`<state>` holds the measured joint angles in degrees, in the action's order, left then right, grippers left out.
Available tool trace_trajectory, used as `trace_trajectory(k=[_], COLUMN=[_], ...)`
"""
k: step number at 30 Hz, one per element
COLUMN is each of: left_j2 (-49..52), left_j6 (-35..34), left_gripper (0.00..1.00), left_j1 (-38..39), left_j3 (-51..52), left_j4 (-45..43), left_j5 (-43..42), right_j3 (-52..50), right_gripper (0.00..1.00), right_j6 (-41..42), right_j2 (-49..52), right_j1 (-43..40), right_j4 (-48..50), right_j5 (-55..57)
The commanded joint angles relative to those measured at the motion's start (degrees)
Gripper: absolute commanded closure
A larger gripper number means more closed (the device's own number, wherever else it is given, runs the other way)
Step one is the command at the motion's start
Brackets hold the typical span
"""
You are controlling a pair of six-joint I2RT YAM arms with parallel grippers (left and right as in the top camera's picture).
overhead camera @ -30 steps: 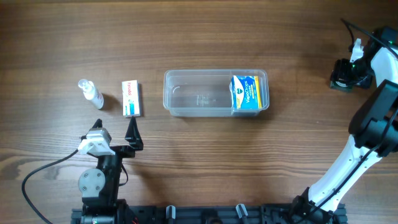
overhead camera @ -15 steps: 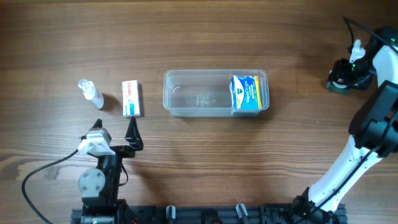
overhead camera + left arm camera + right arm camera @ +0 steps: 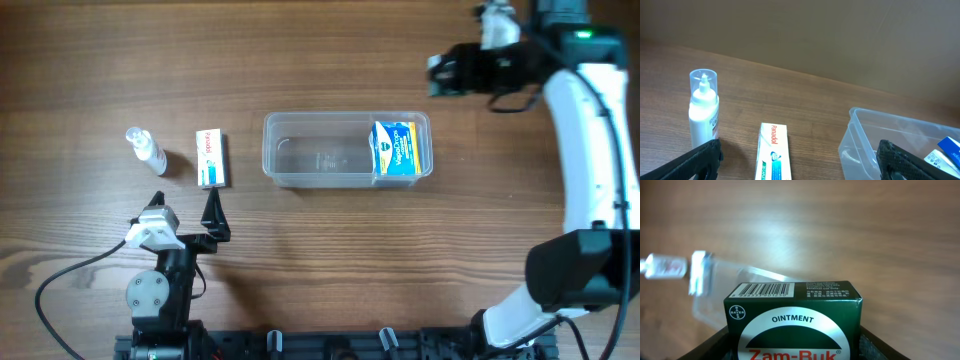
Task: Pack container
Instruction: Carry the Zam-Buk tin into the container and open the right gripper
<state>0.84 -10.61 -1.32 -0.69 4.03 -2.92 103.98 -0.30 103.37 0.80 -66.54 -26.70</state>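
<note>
Container (image 3: 320,156) sits mid-table, a blue box (image 3: 396,148) in its right end. Right gripper (image 3: 441,73) hangs past its far right corner, clamped on a green ointment box (image 3: 792,322) (plain in the wrist view). Left gripper (image 3: 214,210) rests near left, fingers spread wide and empty, with a white box (image 3: 210,158) and a spray bottle (image 3: 146,148) just beyond it

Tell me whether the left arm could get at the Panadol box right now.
Probably yes. The left gripper sits open just short of the Panadol box with nothing between them; the spray bottle stands apart to one side, out of the way.
</note>
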Motion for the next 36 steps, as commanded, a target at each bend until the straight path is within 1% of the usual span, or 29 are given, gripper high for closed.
trace_trajectory(k=[1,4,8,12,16,18,23,30,33,36], left_j2=[-0.5,-0.5,-0.5,-0.5,-0.5,-0.5,-0.5,-0.5,-0.5,-0.5], left_j6=[-0.3,-0.3,-0.3,-0.3,-0.3,-0.3,-0.3,-0.3,-0.3,-0.3], left_gripper=[0.0,0.0,0.0,0.0,0.0,0.0,0.0,0.0,0.0,0.0], left_j1=[-0.5,-0.5,-0.5,-0.5,-0.5,-0.5,-0.5,-0.5,-0.5,-0.5], left_j3=[0.4,0.4,0.4,0.4,0.4,0.4,0.4,0.4,0.4,0.4], left_j4=[0.1,0.1,0.1,0.1,0.1,0.1,0.1,0.1,0.1,0.1], left_j5=[-0.5,-0.5,-0.5,-0.5,-0.5,-0.5,-0.5,-0.5,-0.5,-0.5], right_j3=[-0.6,-2.1,-6.1,-11.3,-18.8,-20.7,-21.1,-21.1,-21.1,-21.1], right_gripper=[0.41,0.41,0.41,0.41,0.41,0.41,0.4,0.41,0.41,0.39], right_j6=[9.3,15.7,20.1,20.4,20.2,19.8,19.8,19.9,20.0,20.0], right_j2=[-0.6,-0.6,-0.5,-0.5,-0.5,-0.4,-0.3,4.5,5.2,5.2], right_j1=[10.3,17.1,21.3,22.7,22.9,22.9,23.0,24.2,25.0,25.4], right_j4=[-0.4,-0.4,0.9,2.8,8.2,10.5,15.4,16.4,16.5,16.5], right_j5=[6.8,11.4,15.4,15.3,14.6,14.2,11.8,12.0,12.2,15.4])
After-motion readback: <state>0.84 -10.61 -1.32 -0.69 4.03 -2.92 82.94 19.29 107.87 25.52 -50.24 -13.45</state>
